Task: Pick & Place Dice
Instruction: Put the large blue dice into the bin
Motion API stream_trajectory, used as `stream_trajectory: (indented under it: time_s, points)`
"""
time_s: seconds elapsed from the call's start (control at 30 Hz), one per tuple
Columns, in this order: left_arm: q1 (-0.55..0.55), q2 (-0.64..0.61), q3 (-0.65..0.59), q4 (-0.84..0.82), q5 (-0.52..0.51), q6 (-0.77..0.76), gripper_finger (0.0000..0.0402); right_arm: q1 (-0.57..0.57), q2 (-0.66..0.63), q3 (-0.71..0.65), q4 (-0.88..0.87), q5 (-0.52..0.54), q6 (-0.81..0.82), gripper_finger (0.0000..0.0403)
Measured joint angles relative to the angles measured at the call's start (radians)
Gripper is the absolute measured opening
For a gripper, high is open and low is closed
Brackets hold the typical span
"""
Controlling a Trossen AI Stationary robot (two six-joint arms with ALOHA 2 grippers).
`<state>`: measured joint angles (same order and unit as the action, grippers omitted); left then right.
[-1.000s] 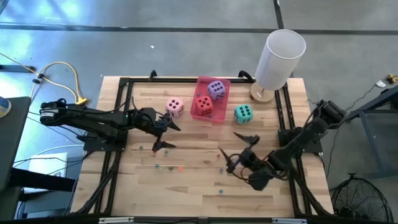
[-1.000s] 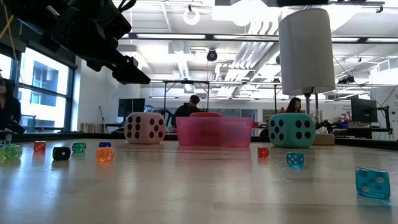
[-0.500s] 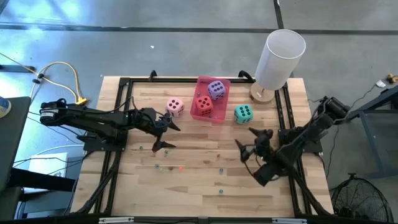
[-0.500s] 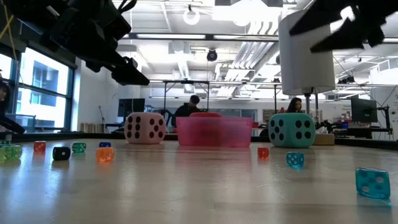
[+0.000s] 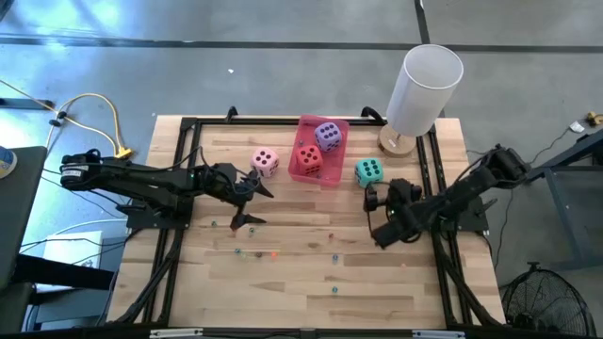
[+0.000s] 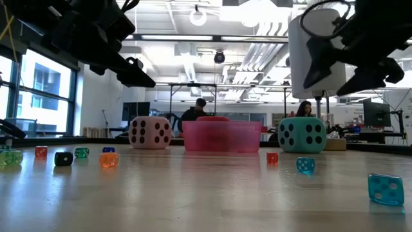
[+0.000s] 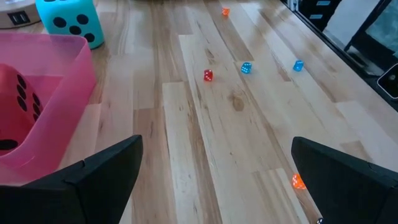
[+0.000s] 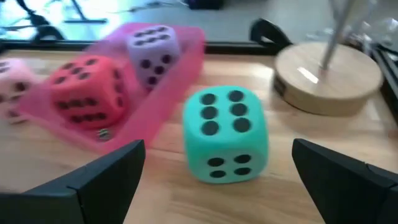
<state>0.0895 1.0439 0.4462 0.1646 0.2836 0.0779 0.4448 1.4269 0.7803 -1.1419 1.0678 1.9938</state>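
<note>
Fig.: my right gripper (image 8: 217, 180), jaws wide and empty, should straddle soft teal cube die (image 8: 226, 134) at 12 o'clock w/ faces squared.

We see four dice with dark pips: teal die (image 8: 225, 134), red die (image 8: 88, 91), purple die (image 8: 153, 50), pink die (image 5: 266, 161). The tray (image 5: 336, 129) is translucent pink, the worktop (image 5: 301, 282) pale striped wood, the lampshade (image 5: 425, 90) white.
</note>
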Motion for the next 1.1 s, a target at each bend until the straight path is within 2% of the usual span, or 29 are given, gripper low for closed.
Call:
stream_trajectory:
  time_s: [0.27,0.4,0.57,0.7,1.1]
  points:
    - [0.0,0.0,0.0,0.0,0.0,0.0,0.04,-0.108,0.0,0.0,0.044,-0.052,-0.064,0.04]
    - [0.0,0.0,0.0,0.0,-0.001,0.01,0.04,-0.183,-0.001,0.0,0.125,-0.169,-0.235,0.04]
    - [0.0,0.0,0.0,0.0,-0.024,0.005,0.04,-0.274,-0.008,0.0,0.268,-0.227,-0.487,0.04]
    - [0.0,0.0,0.0,0.0,-0.024,0.004,0.04,-0.336,-0.016,0.0,0.342,-0.265,-0.622,0.04]
    - [0.0,0.0,0.0,-0.003,-0.024,0.001,0.04,-0.449,-0.016,0.0,0.377,-0.294,-0.758,0.04]
